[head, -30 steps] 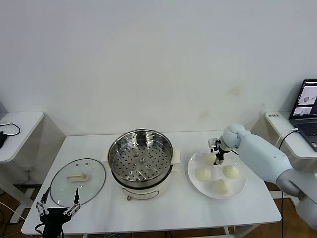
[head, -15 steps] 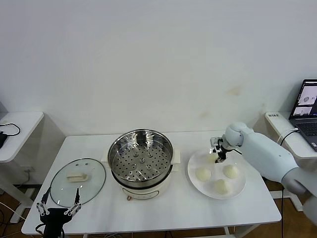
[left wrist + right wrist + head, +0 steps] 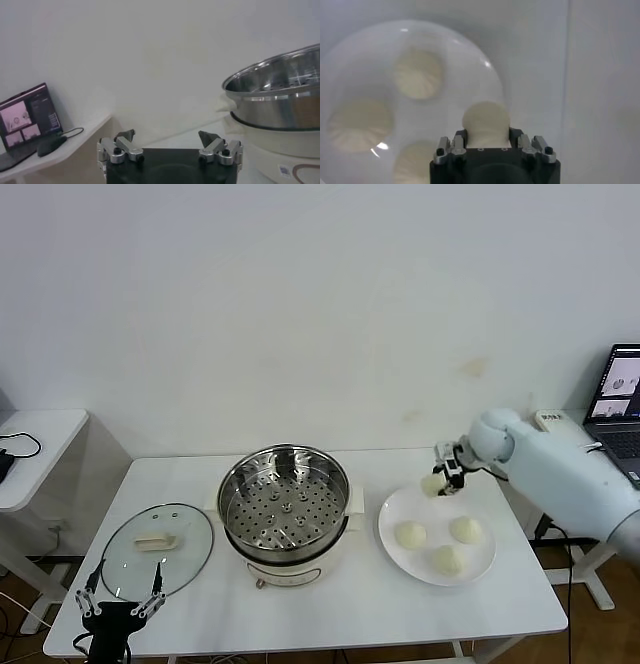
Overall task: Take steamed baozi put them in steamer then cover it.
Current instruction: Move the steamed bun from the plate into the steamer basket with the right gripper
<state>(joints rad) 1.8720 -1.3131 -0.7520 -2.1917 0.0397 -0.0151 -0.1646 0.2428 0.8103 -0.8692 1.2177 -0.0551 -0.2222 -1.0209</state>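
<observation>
My right gripper (image 3: 441,481) is shut on a cream-white baozi (image 3: 433,484) and holds it above the far edge of the white plate (image 3: 480,564). The right wrist view shows that baozi (image 3: 486,122) between the jaws. Three more baozi lie on the plate (image 3: 410,535) (image 3: 465,529) (image 3: 447,560). The steel steamer (image 3: 284,506) stands open at mid table with its perforated tray bare. The clear glass cover (image 3: 157,548) lies flat on the table left of it. My left gripper (image 3: 121,609) is parked open at the table's front left corner.
A laptop (image 3: 620,412) sits on a side table at the far right. Another white side table (image 3: 35,446) with a black cable stands at the far left. The steamer's side (image 3: 280,107) fills part of the left wrist view.
My right gripper has risen from the plate with one baozi in it, leaving three on the plate. The arm has moved almost straight up. The left arm has not moved.
</observation>
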